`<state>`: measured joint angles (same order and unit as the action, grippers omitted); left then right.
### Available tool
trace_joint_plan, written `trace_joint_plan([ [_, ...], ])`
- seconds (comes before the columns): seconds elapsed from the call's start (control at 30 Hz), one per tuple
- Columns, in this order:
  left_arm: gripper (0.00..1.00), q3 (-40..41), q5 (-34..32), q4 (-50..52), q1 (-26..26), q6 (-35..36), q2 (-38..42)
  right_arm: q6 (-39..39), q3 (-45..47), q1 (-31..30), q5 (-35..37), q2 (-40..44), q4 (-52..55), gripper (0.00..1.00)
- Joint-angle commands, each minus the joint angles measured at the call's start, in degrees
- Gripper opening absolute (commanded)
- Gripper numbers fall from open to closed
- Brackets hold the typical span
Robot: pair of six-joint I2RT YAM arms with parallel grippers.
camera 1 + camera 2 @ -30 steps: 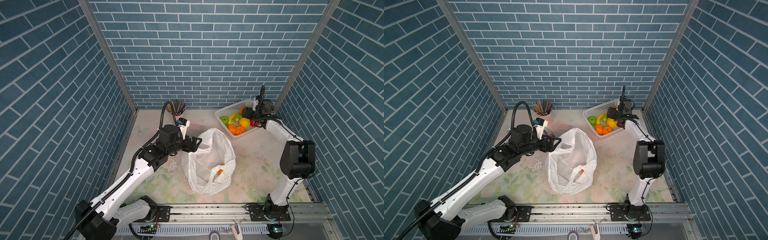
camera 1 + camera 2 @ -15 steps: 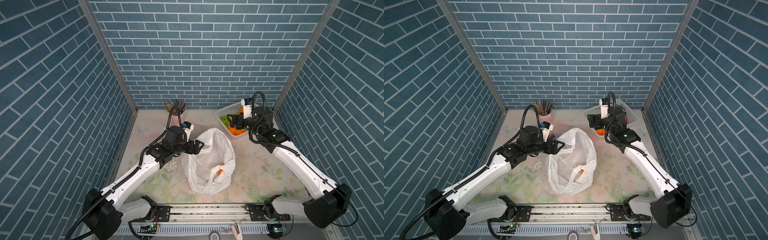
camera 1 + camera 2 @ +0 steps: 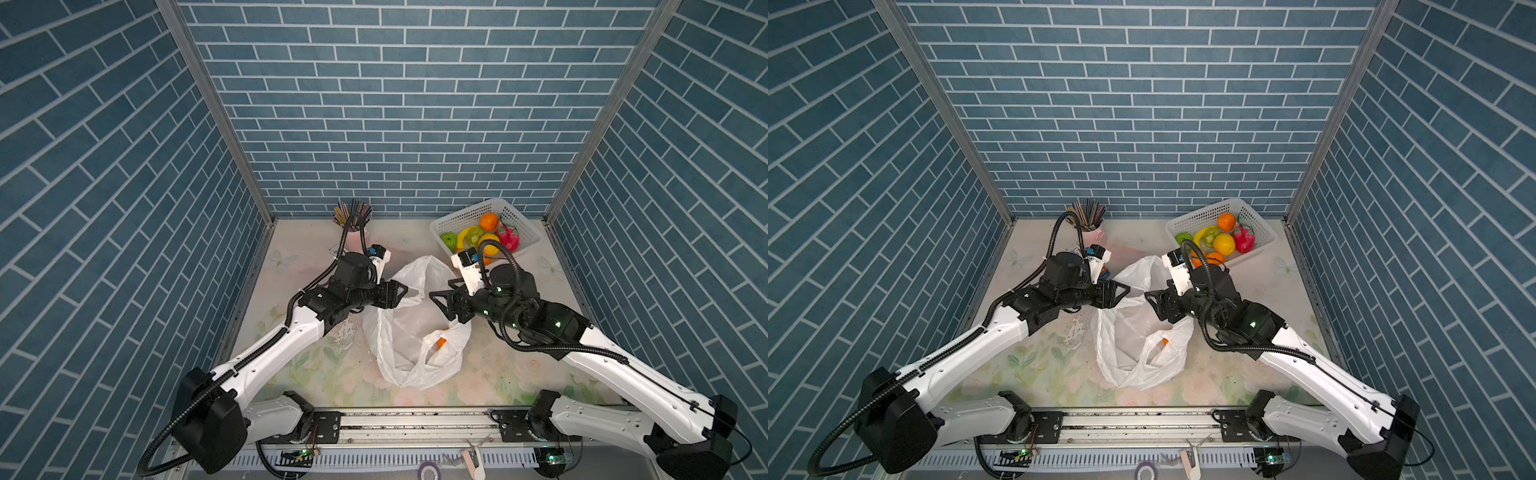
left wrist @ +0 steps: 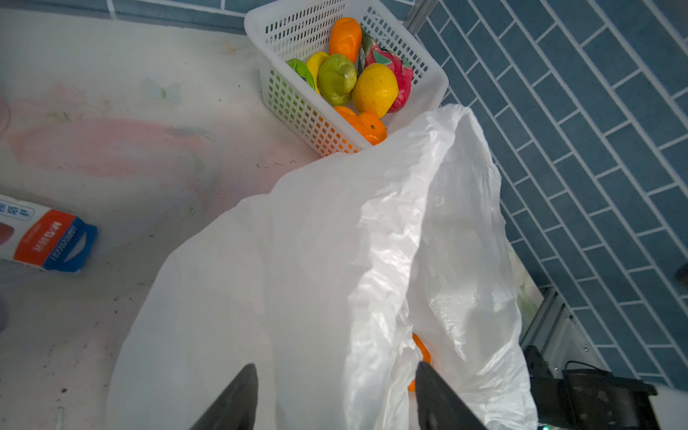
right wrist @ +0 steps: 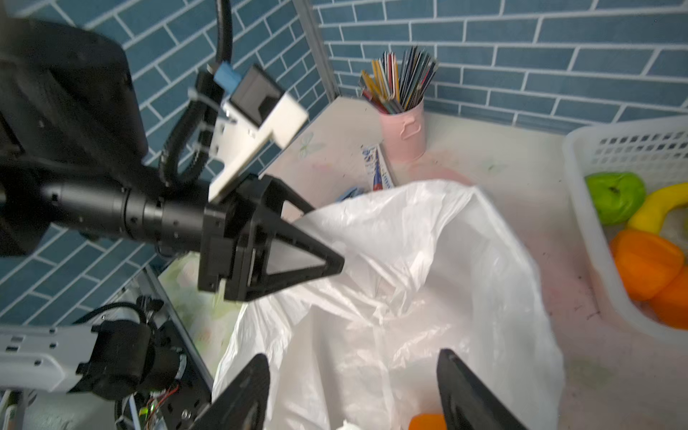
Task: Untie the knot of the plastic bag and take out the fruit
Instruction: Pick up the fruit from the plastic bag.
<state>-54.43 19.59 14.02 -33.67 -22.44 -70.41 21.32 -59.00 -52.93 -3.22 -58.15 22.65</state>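
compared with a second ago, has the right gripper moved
Yes. In both top views the right gripper has left the white basket by the back wall and come forward to the open rim of the plastic bag.

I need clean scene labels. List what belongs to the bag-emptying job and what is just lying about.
Job: plastic bag; orange inside it; white basket holding fruit.
Lying about: pink cup of pencils; red-and-blue carton; banana in the basket.
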Motion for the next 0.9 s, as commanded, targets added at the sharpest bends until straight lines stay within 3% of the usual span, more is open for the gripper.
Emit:
trace_joint_plan([
  [0.0, 0.55, 0.75, 0.36, -1.1, -0.18, 0.11, -0.36, 3.74, 2.31, -2.35, -2.94, -0.07, 5.02, 0.69],
  [0.13, 0.46, 0.52, -0.49, -0.85, -0.04, -0.33, -0.27, 5.12, 5.3, -3.5, -4.38, -1.74, 7.05, 0.69],
  [0.3, 0.35, -0.4, -8.37, 2.63, -0.23, -0.79, 0.85, 13.83, 8.2, -3.53, 10.9, -2.85, 12.54, 0.73],
  [0.47, 0.18, 0.84, -12.2, 4.25, 0.09, -2.24, 2.37, 17.74, 11.35, -3.5, 13.54, -6.35, 18.03, 0.72],
  [0.73, 0.16, 6.18, -9.7, 3.13, 0.1, -3.4, 3.97, 18.54, 25.18, -3.59, 5.39, -4.48, 15.22, 0.67],
  [0.87, 0.2, 7.7, -8.54, 2.02, 0.1, -4.17, 3.79, 19.08, 26.58, -3.68, 3.3, -6.33, 10.85, 0.69],
])
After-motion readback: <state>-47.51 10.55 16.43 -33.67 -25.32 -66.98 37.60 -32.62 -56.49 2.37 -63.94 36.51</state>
